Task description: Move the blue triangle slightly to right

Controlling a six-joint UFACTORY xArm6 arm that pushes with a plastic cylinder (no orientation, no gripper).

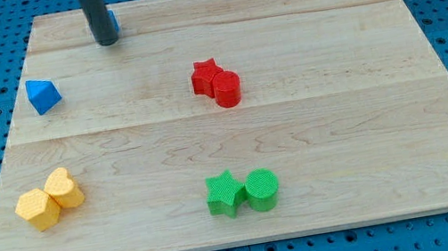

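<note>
Bare rod at the board's top left, blue triangle well below it

My tip [106,41] is the plain end of a dark rod with nothing on it to spread or pinch; it holds nothing, and rests on the wooden board [324,128] near the top edge, at the view's left, just in front of a blue block [112,21] that the rod mostly hides, so contact cannot be told. The blue triangle [42,95] sits apart, lower left of my tip, close to the board's left edge, with bare wood to its right as far as the touching red star [204,76] and red cylinder [227,88] at centre. Two touching yellow blocks [49,198] lie at lower left; the green star [225,194] and green cylinder [262,189] touch near the bottom edge
</note>
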